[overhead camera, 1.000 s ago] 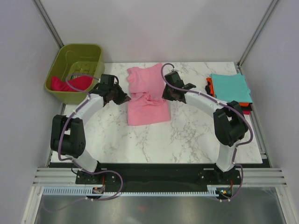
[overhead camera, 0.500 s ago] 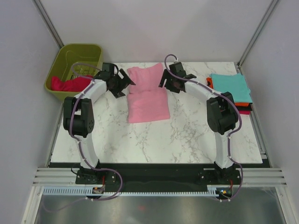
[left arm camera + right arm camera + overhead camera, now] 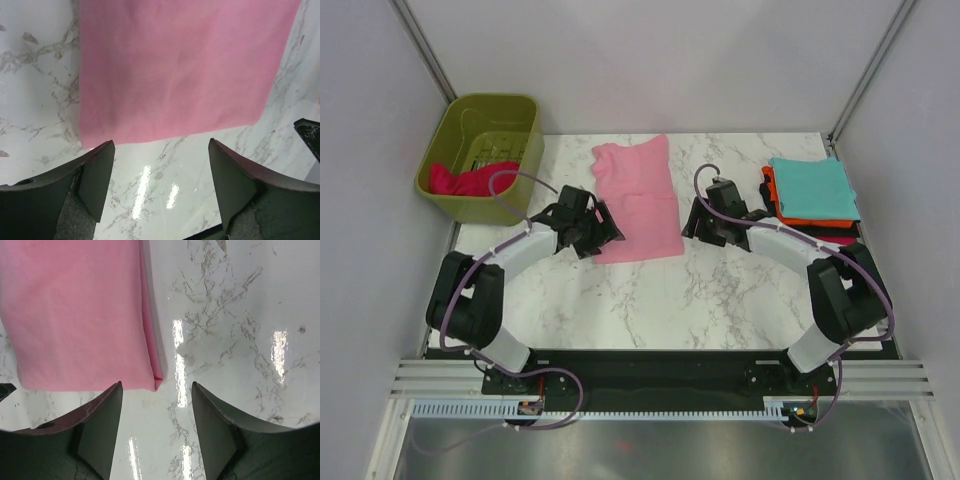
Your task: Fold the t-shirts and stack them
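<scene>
On white marble table [image 3: 740,300] | pink t-shirt [image 3: 640,200] (flat) | grey walls [image 3: 670,60]

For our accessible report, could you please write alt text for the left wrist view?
A pink shirt lies flat on the table, its near edge just ahead of the open left claw, which holds nothing.

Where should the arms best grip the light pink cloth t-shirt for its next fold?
Grip the light pink cloth t-shirt by its two near corners, one per gripper, coming from the near edge. It lies flat as a long strip, and the open left gripper and right gripper stand beside those corners.
</scene>
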{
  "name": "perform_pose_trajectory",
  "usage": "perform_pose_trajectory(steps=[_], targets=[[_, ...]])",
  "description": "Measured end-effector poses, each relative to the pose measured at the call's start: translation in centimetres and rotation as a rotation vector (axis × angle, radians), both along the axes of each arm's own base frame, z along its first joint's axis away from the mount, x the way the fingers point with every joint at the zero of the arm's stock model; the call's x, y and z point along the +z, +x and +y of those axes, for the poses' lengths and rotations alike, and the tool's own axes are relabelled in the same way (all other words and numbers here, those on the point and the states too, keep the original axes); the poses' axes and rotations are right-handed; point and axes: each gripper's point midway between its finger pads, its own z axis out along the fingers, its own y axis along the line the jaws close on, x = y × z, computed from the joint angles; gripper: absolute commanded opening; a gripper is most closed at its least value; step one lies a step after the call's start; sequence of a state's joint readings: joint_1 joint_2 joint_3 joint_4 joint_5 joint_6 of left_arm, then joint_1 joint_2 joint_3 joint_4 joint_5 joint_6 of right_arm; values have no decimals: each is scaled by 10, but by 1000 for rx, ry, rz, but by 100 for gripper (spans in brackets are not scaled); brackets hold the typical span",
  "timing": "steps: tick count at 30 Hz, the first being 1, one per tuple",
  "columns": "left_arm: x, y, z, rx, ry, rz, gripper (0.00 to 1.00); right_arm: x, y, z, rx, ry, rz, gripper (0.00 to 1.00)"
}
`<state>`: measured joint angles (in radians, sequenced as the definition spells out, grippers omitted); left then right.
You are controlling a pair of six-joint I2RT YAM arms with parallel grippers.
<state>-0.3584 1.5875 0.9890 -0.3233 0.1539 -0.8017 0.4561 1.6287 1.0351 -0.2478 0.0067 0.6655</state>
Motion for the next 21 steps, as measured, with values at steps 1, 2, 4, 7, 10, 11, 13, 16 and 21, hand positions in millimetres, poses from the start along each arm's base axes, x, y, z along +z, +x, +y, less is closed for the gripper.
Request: perform_pose_trajectory(steps=[1, 2, 4, 7, 10, 11, 13, 16, 21], targets=[[-4, -5, -1, -5, 11, -5, 82, -3, -3, 0, 0, 6, 3, 64], [-8, -10, -1, -7, 22, -5, 81, -7, -5, 0, 1, 12, 5, 64], [-19, -18, 0, -11, 38, 1, 80, -14, -9, 2, 4, 29, 18, 61], [-38, -31, 6, -9, 60, 29, 79, -19, -11, 7, 14, 51, 25, 59], [-46, -36, 10, 5, 68, 32, 78, -20, -8, 16, 25, 78, 16, 57], [-46, -34, 11, 9, 70, 20, 78, -21, -7, 19, 31, 88, 12, 56], [-46, -32, 10, 12, 64, 6, 77, -25, -7, 23, 40, 99, 15, 55], [-47, -32, 11, 16, 65, -5, 73, -36, -8, 27, 48, 96, 31, 52], [-47, -32, 17, 31, 59, -16, 68, -55, -12, 26, 42, 81, 71, 46]])
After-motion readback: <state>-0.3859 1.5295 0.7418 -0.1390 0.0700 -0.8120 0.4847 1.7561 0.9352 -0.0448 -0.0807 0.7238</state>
